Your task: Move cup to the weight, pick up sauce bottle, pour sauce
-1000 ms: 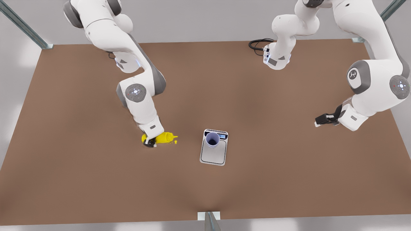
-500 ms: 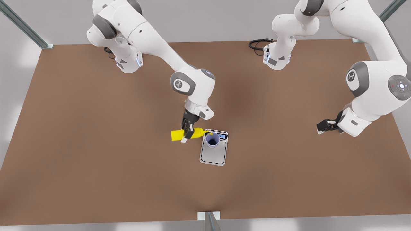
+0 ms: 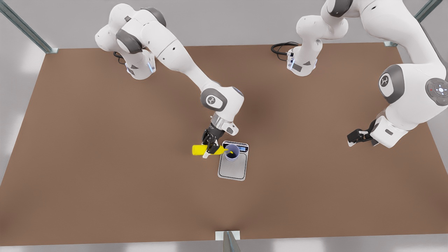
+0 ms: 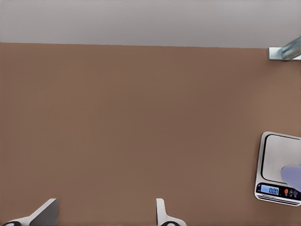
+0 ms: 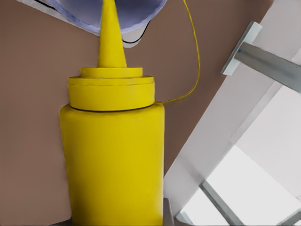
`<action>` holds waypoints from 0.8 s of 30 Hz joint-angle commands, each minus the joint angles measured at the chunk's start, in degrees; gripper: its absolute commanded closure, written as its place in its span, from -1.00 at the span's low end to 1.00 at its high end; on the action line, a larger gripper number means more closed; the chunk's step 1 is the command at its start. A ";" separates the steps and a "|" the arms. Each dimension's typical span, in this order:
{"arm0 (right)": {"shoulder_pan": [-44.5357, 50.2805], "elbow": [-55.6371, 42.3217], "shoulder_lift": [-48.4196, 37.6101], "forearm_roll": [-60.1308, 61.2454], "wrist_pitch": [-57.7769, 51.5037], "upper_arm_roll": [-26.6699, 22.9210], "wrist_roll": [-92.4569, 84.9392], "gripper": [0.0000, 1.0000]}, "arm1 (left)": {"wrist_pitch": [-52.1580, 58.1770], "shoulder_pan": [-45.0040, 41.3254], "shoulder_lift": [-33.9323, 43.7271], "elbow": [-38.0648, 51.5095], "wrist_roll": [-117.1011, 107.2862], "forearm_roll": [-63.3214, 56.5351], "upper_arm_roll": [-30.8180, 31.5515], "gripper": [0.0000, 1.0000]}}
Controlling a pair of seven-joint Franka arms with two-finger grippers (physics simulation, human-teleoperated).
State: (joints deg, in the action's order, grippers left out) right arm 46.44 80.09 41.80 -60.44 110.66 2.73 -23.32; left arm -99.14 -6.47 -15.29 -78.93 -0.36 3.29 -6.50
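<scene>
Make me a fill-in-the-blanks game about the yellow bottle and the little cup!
1. The right gripper is shut on the yellow ____.
2. The cup stands on the silver ____.
3. The bottle's nozzle points at the ____.
4. The left gripper, off to the front view's right, has its fingers ____.

Missing words: sauce bottle; weight; cup; open

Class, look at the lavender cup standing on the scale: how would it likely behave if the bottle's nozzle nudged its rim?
The cup looks small and thin-walled, so probably light and easily shoved. It stands upright on the smooth scale, so it might slide. Being round, it would likely roll if tipped by the sauce bottle.
</scene>
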 commanded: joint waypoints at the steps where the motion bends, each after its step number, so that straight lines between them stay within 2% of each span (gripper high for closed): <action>1: 0.05 -0.11 0.03 -0.03 -0.01 0.00 0.03 -0.19 | 0.00 -0.03 0.08 0.00 0.01 -0.04 0.00 -1.00; 16: 0.14 -1.60 0.21 0.50 -0.01 0.00 -0.06 -0.19 | 0.26 -0.03 0.09 1.41 0.27 -0.04 0.09 -1.00; 19: -3.81 -4.24 -0.93 10.42 0.08 -0.18 -0.76 -0.19 | 0.09 -0.03 0.26 1.41 0.27 -0.04 0.09 -1.00; 24: -14.45 -5.91 -3.83 40.04 0.87 0.17 -2.95 -0.19 | 0.09 -0.03 0.26 1.41 0.27 -0.04 0.17 -1.00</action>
State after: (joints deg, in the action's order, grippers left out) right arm 30.59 74.18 37.76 -17.80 111.53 2.83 -29.03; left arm -99.05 -6.51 -15.03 -77.52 -0.17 3.26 -6.33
